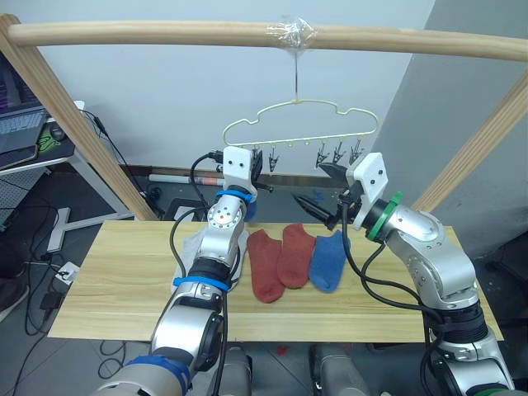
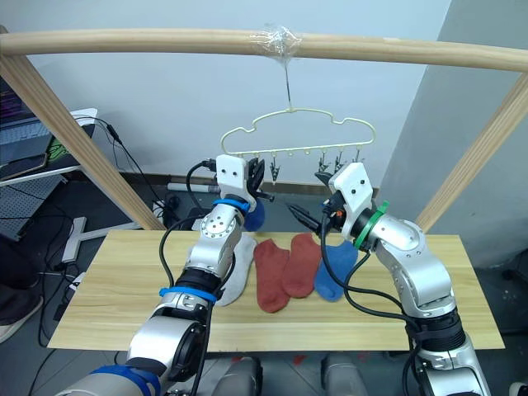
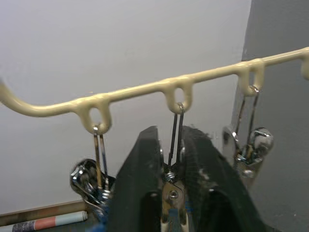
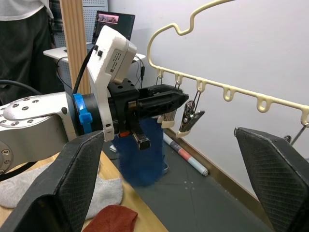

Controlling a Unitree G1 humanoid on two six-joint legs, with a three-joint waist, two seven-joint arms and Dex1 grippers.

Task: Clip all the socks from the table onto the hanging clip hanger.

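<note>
The cream clip hanger (image 1: 302, 124) hangs by its hook from the wooden pole, with small metal clips (image 1: 338, 152) along its bar. My left gripper (image 1: 258, 165) is raised to the bar's left end, closing on a metal clip, and a blue sock (image 4: 141, 157) dangles from the clips below it. One clip (image 3: 172, 180) stands right between its fingertips. My right gripper (image 1: 321, 190) is open and empty, just below the right-hand clips. On the table (image 1: 115, 272) lie two rust red socks (image 1: 266, 266) (image 1: 294, 252), another blue sock (image 1: 328, 261) and two light grey socks (image 2: 236, 276) partly behind my left arm.
The round wooden pole frame (image 1: 165, 33) crosses overhead, with slanted posts at both sides of the table. A desk with a laptop (image 1: 21, 128) stands far left, with cables on the floor beneath. A person (image 4: 19, 48) stands behind the left post.
</note>
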